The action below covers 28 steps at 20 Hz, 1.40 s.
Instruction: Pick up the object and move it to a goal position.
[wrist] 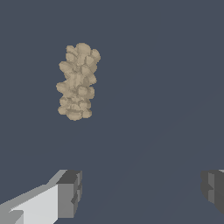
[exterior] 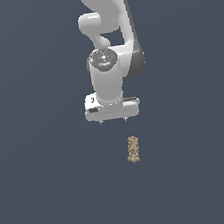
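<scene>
The object (exterior: 133, 149) is a small tan, knobbly, elongated piece lying on the dark floor. It also shows in the wrist view (wrist: 77, 81). My gripper (exterior: 113, 120) hangs on the white arm, apart from the object, which lies nearer the camera and slightly toward the exterior view's right of it. In the wrist view the gripper (wrist: 142, 192) is open and empty. Its two dark fingertips (wrist: 70, 192) stand wide apart, with nothing between them. The object lies clear of both fingertips.
The floor (exterior: 45, 194) is a plain dark blue-grey surface. The white arm (exterior: 108, 33) rises behind the gripper. No other objects show.
</scene>
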Each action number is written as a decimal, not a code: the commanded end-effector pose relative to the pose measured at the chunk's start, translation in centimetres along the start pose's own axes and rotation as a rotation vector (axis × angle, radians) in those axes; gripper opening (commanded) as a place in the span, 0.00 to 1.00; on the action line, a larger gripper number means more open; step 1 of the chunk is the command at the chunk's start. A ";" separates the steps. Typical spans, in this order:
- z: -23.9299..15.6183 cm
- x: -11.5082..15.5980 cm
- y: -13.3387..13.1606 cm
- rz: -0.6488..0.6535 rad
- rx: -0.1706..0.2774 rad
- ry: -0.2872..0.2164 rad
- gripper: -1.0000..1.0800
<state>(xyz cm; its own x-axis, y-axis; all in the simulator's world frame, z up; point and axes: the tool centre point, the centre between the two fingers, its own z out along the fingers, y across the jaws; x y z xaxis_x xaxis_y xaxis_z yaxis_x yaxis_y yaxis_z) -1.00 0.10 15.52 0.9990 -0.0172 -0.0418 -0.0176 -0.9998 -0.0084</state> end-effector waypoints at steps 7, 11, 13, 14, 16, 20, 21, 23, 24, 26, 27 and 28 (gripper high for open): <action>0.4 -0.3 -2.2 -0.036 0.010 -0.012 0.96; 0.7 -0.6 -3.8 -0.062 0.017 -0.021 0.96; 0.6 -0.6 -3.8 -0.062 0.017 -0.021 0.96; 0.6 -0.5 -3.6 -0.059 0.016 -0.021 0.96; 0.7 -0.4 -3.7 -0.056 0.016 -0.020 0.96; 0.9 0.3 -3.9 -0.043 0.015 -0.016 0.96; 1.0 0.6 -4.0 -0.037 0.014 -0.014 0.96; 1.2 1.2 -4.2 -0.024 0.013 -0.011 0.96; 1.3 1.6 -4.3 -0.017 0.012 -0.009 0.96; 1.6 2.4 -4.6 0.000 0.010 -0.004 0.96; 1.7 2.9 -4.8 0.010 0.009 -0.001 0.96; 1.9 3.4 -4.9 0.020 0.008 0.002 0.96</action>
<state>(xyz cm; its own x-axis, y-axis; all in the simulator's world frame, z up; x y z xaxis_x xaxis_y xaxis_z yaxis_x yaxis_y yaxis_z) 1.71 4.74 13.80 0.9988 -0.0230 -0.0438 -0.0238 -0.9996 -0.0180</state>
